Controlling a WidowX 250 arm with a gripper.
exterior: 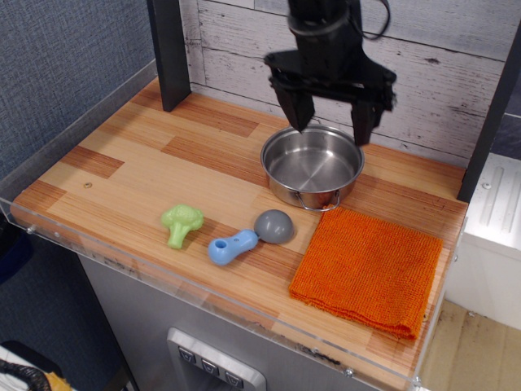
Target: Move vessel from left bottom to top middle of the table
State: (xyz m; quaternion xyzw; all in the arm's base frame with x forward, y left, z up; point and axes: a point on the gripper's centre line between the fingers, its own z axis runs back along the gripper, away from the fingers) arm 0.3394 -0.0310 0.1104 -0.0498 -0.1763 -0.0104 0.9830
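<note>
The vessel (pixel 313 166) is a shiny round steel pot with thin wire loop handles. It stands upright on the striped wooden table (pixel 146 175), towards the back and right of the middle, just above the orange cloth. My black gripper (pixel 330 126) hangs open over the pot's back rim, raised clear of it. Its two fingers (pixel 297 110) are spread wide and hold nothing.
An orange cloth (pixel 366 269) lies at the front right, touching the pot's front. A small grey dome (pixel 273 226), a blue toy (pixel 231 246) and a green broccoli toy (pixel 181 222) lie in front. A dark post (pixel 169 53) stands at the back left. A clear acrylic rim (pixel 163 273) edges the table.
</note>
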